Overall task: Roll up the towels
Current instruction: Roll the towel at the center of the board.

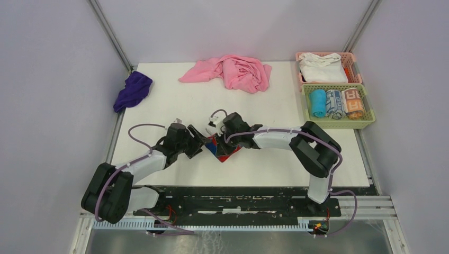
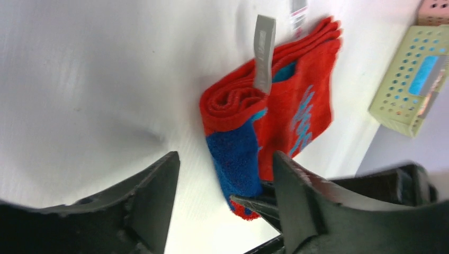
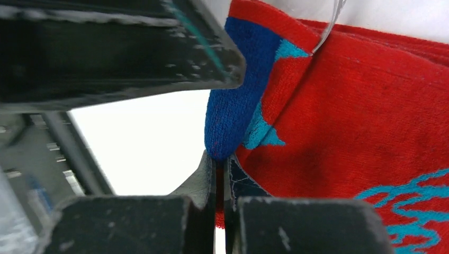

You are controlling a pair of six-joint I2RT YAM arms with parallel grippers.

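The left fingers (image 2: 225, 159) are wide open and hold nothing. They sit just beside the rolled end of the red towel (image 2: 302, 100), which lies in the middle of the tabletop (image 1: 169, 106). Nothing squeezes the roll, so it could spring loose.

The right fingers (image 3: 219, 163) are pinched shut on only the thin blue corner of that towel. That small bit could slip out, or a hard pull could open the roll. The two arms are very close and could bump.

Far left, the purple towel (image 1: 132, 91) lies crumpled and is not rolled yet. The pink cloth (image 1: 233, 71) lies at the back. On the right sit a pink basket (image 1: 323, 53) with a white cloth (image 1: 323, 71) and a green basket (image 1: 339, 124). None of these looks to be in the way.
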